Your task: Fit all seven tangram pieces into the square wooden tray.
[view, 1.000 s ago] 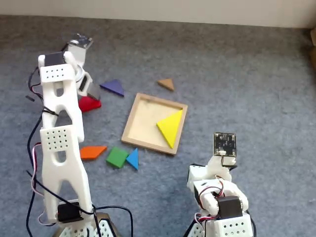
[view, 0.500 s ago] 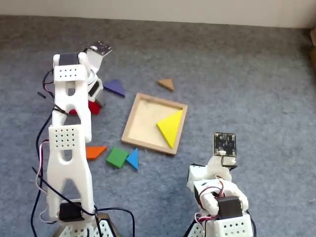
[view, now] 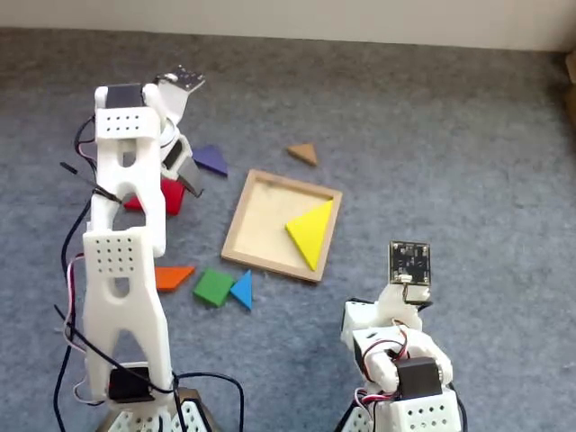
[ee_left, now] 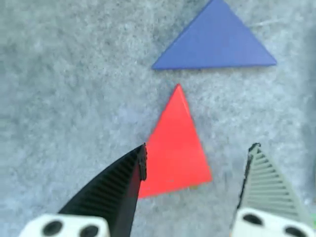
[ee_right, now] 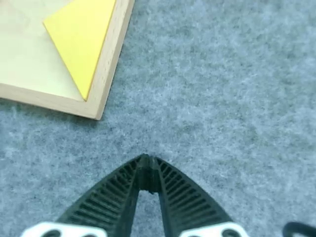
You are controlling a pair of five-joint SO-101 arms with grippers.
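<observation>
The square wooden tray (view: pixel 239 236) lies mid-table with a yellow triangle (view: pixel 312 231) in its right part. My left gripper (ee_left: pixel 197 150) hangs open just over a red triangle (ee_left: pixel 174 148), one finger on each side of its wide end. In the high view the red triangle (view: pixel 158 194) sits partly under that arm, with a purple triangle (view: pixel 210 159) just beyond it. The purple triangle (ee_left: pixel 217 42) is also ahead in the left wrist view. My right gripper (ee_right: pixel 146 174) is shut and empty over bare carpet, a short way off the tray's corner (ee_right: pixel 104 74).
A small brown triangle (view: pixel 303 153) lies behind the tray. An orange parallelogram (view: pixel 170 275), a green square (view: pixel 213 287) and a small blue triangle (view: pixel 242 288) lie in front of the tray's left side. The grey carpet to the right is free.
My left arm swung right, toward the purple triangle, and now stands over the red triangle, which has stayed about where it was. The right arm has not moved.
</observation>
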